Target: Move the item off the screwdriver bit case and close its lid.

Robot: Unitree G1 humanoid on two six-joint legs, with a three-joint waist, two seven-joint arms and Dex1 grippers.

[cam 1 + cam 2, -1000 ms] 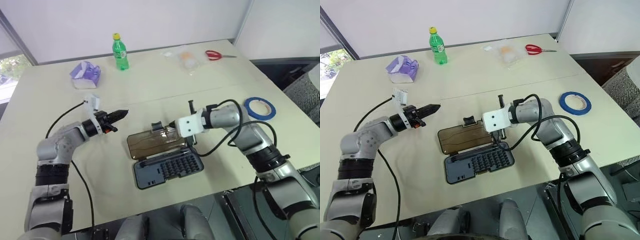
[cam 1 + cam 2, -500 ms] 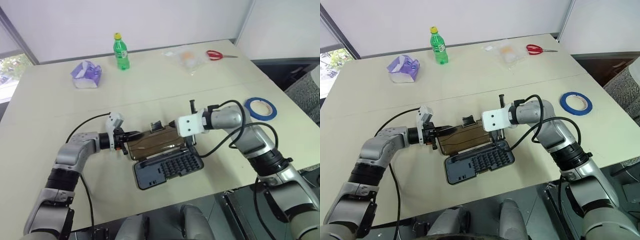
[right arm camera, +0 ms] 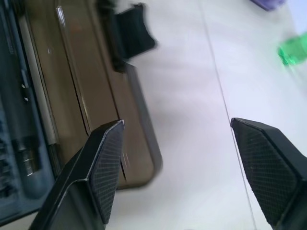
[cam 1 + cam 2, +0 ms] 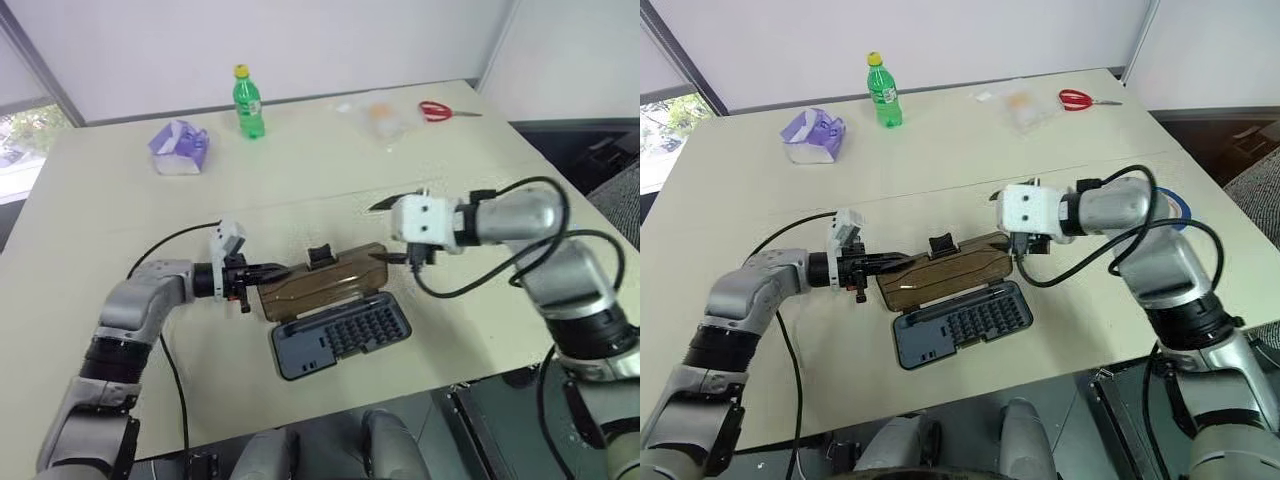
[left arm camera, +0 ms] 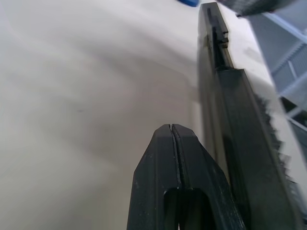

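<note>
While the head views give us the brown lid (image 4: 945, 272) tilted up off the grey case (image 4: 960, 325), the left gripper (image 5: 171, 132) shows pinched together beside its edge, the right gripper (image 3: 187, 158) spread wide above it, and blue tape (image 4: 1181, 203) behind the right arm.

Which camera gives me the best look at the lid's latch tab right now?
The right eye view: the latch tab stands clear on the far edge of the raised brown lid. The left eye view shows it much the same. The right wrist view has it close but blurred; the left wrist view sees the lid edge-on.
</note>
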